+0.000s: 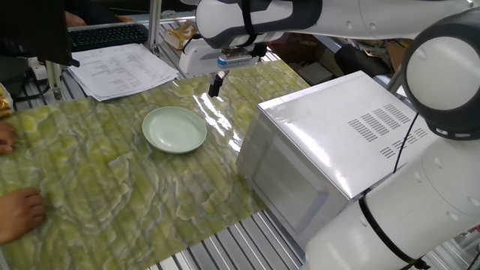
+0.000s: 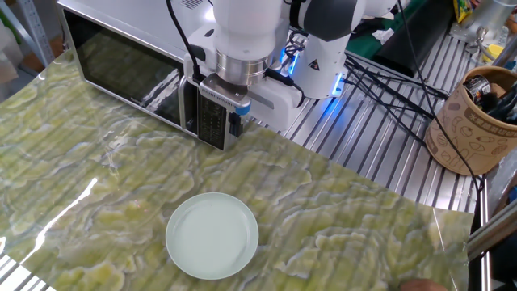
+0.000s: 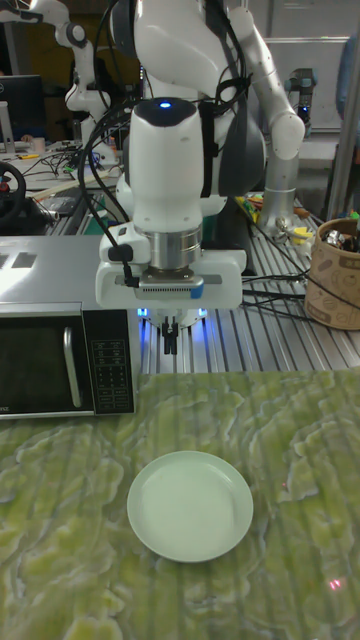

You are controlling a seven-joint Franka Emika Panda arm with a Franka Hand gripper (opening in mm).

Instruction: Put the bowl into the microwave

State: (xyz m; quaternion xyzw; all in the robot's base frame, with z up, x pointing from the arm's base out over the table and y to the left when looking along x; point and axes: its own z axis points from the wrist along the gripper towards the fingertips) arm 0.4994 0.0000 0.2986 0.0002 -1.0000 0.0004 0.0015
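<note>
Green mat around bowl (image 1: 175, 129) bare.

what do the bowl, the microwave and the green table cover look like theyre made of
The bowl looks like glazed ceramic or melamine: pale, smooth, evenly glossy. The microwave looks like silver-grey painted sheet metal, with punched vent slots on top and a dark glass door. The table cover seems to be shiny plastic sheet with a printed green pattern; it shows bright glare streaks.
</note>
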